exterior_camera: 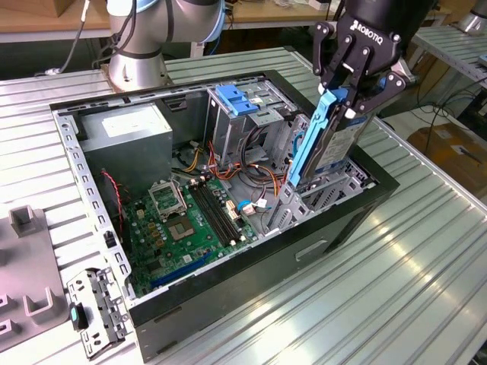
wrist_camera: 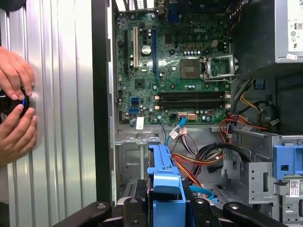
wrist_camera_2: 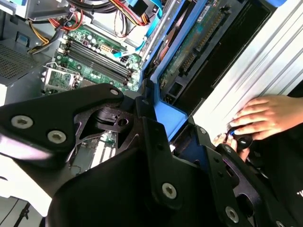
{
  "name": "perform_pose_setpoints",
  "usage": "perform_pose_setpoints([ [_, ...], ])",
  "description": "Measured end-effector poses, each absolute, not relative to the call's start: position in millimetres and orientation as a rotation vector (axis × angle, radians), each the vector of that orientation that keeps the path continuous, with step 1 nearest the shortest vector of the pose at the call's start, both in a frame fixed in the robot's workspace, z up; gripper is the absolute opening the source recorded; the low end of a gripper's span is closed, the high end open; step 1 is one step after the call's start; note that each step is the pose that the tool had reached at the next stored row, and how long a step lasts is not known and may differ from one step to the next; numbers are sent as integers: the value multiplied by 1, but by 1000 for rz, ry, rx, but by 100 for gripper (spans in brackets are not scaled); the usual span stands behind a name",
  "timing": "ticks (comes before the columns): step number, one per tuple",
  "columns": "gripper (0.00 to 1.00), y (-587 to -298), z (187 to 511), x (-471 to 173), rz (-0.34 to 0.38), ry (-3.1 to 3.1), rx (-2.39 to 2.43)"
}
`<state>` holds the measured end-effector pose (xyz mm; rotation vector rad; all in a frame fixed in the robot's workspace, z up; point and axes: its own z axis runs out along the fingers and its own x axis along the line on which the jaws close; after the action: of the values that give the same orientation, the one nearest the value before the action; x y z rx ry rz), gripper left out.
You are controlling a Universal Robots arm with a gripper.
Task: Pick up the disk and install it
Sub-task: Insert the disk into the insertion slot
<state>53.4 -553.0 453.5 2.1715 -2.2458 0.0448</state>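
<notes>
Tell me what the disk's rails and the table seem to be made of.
The rails on the disk look like matte blue moulded plastic: even colour, rounded edges. The table looks like bare ribbed metal, maybe aluminium: silvery, bright glints along its grooves.

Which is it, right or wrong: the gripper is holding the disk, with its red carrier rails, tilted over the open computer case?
Wrong in one respect: the carrier rails are blue, not red, as the exterior view shows. The rest stands: the gripper is holding the disk, tilted over the open computer case.
</notes>
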Motion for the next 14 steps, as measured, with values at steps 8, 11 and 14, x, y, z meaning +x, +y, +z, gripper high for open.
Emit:
perform_pose_setpoints([
  [8, 37, -554, 452, 56, 42, -2247, 2173],
  [11, 37, -554, 452, 55, 37, -2249, 2175],
  [14, 37, -554, 450, 55, 34, -2250, 2177],
])
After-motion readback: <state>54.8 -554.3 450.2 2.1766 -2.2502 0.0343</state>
